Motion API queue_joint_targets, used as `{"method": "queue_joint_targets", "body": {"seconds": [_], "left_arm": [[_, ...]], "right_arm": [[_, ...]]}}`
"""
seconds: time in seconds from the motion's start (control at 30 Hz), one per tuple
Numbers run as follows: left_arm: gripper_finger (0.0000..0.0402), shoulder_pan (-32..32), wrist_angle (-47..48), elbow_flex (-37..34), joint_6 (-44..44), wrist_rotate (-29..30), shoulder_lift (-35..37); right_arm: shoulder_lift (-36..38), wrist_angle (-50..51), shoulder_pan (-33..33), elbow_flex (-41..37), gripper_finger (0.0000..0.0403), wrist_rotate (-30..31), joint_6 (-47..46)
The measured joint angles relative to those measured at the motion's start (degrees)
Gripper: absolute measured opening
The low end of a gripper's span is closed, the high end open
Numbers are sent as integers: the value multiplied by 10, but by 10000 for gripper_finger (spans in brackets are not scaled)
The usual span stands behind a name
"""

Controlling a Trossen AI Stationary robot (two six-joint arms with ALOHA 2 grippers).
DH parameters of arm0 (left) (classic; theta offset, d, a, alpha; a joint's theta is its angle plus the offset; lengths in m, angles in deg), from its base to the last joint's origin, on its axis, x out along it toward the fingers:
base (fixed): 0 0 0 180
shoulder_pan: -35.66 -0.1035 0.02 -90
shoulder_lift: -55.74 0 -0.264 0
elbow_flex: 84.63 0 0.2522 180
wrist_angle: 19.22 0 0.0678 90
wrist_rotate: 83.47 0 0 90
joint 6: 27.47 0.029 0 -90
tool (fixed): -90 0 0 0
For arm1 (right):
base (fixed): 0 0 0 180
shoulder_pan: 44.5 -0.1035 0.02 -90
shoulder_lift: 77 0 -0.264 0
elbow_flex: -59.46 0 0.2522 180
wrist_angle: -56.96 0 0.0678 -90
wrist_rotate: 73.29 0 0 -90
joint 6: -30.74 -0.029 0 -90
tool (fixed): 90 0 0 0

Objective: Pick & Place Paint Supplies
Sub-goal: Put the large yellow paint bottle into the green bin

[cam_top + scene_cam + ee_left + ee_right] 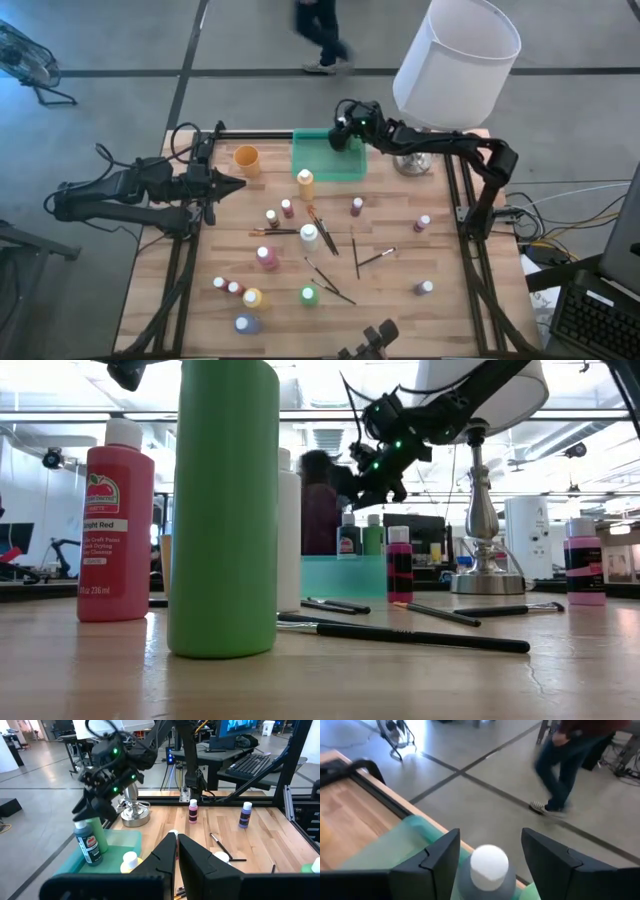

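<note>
Behind, a person (570,760) walks; right gripper (487,857) spread open, bottle (489,867) between fingers (440,855), untouched; left gripper (176,851) closed, empty.

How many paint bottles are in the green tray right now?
2: a dark bottle upright in the tray under the open right claw, and a green bottle beside it. The claw could hide more.

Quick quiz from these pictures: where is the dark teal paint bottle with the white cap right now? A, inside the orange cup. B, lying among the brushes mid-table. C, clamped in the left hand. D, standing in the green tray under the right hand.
D: the dark teal paint bottle stands upright in the green tray, its cap between the right hand's parted fingers.
</note>
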Motion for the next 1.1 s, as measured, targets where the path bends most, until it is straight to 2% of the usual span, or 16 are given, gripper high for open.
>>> {"method": "queue_joint_targets", "body": {"seconds": [0.13,0.33,0.63,0.87,0.97,1.1], "left_arm": [[23,0,0,0,0,0,0],[23,0,0,0,0,0,0],[23,0,0,0,0,0,0],[23,0,0,0,0,0,0],[23,0,0,0,0,0,0],[23,0,0,0,0,0,0]], "right_arm": [[29,3,-22,0,192,-2,7],[87,24,-88,0,167,-5,52],[165,204,-198,0,101,-10,60],[219,328,-262,-4,34,-118,14],[260,349,-290,-17,13,-121,3],[335,346,-320,-58,13,-120,-6]]}}
